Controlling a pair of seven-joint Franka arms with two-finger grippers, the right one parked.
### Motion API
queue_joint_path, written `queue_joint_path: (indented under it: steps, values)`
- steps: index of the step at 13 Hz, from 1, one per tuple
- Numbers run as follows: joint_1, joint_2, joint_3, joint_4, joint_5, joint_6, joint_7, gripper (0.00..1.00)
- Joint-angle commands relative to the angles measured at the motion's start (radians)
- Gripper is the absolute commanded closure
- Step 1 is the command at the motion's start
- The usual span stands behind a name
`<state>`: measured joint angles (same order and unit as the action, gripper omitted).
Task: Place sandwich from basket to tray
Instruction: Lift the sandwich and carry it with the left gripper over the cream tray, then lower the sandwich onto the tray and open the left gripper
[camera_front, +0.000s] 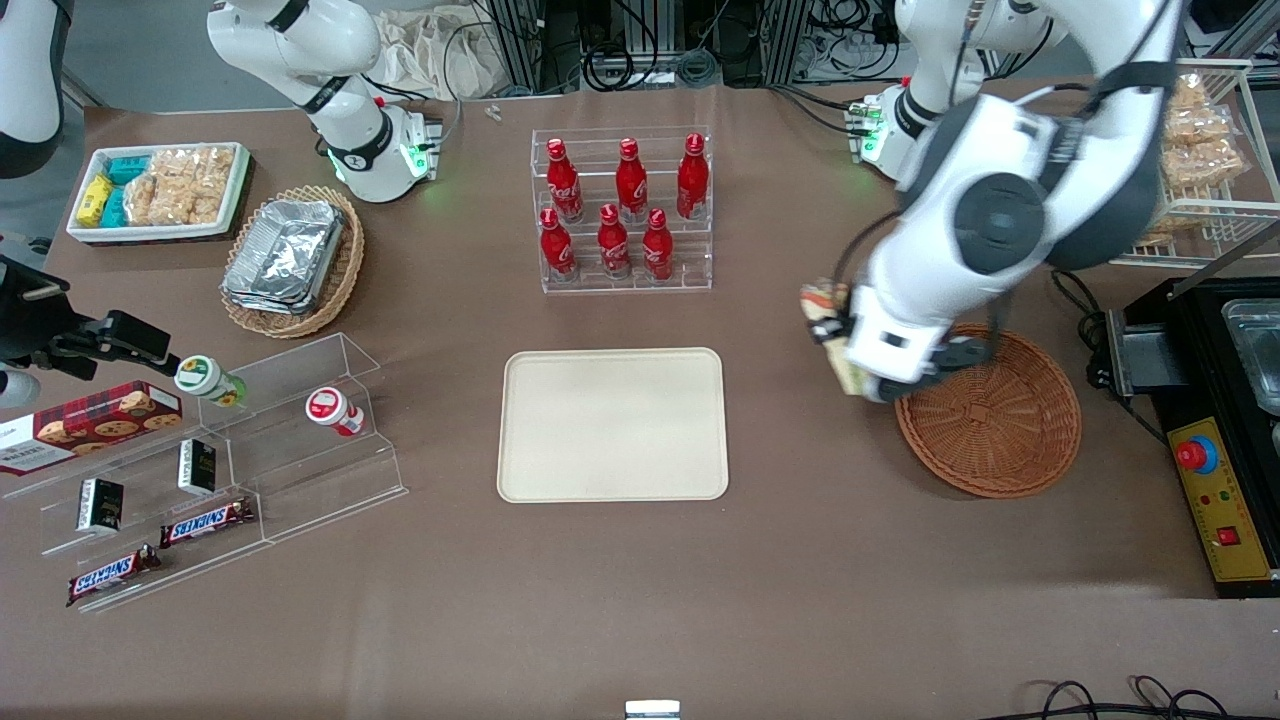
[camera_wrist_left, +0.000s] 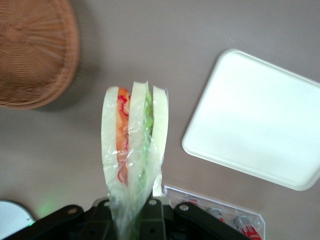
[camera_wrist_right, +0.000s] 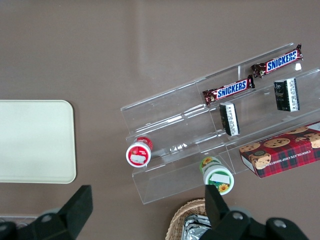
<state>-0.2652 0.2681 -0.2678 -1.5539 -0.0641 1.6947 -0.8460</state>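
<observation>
Currently the gripper (camera_front: 838, 345) hangs above bare table (camera_front: 800, 560) between tray (camera_front: 612, 424) and basket (camera_front: 990, 412), just off the basket's rim at its 9 o'clock, front view. Jaws pinched on the sandwich (camera_wrist_left: 134, 150), gripped at its wrapped narrow end; three pale bread slices with orange and green filling fan away from the fingers, clear wrap bunched at the grip. Sandwich is off the basket and not over the tray.

Wrist view: tray's rounded corner and low rim near the sandwich, a strip of table between them; basket rim also apart from it.

Tray surface bare; table open around all four edges. Bottle rack (camera_front: 625, 210) at tray's 12 o'clock, apart from the rim. Clear stepped shelf (camera_front: 250, 450) at its 9 o'clock, well apart
</observation>
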Motion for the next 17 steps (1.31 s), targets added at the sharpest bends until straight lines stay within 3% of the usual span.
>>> queue_joint_path:
  steps: [1,4,7,10,14,15,16,17]
  values:
    - [-0.080,0.060,0.009,0.034,-0.005,0.066,0.007,0.97]
    - [-0.132,0.169,0.009,0.046,0.003,0.196,0.036,0.97]
    - [-0.180,0.282,0.009,0.054,0.085,0.322,0.061,0.97]
    - [-0.186,0.394,0.009,0.054,0.086,0.473,0.099,0.98]
    - [-0.184,0.483,0.009,0.052,0.081,0.520,0.177,0.97]
    - [-0.184,0.488,0.009,0.052,0.081,0.520,0.185,0.93]
    - [-0.184,0.487,0.009,0.052,0.081,0.517,0.176,0.64]
    - [-0.184,0.484,0.009,0.051,0.081,0.516,0.183,0.10]
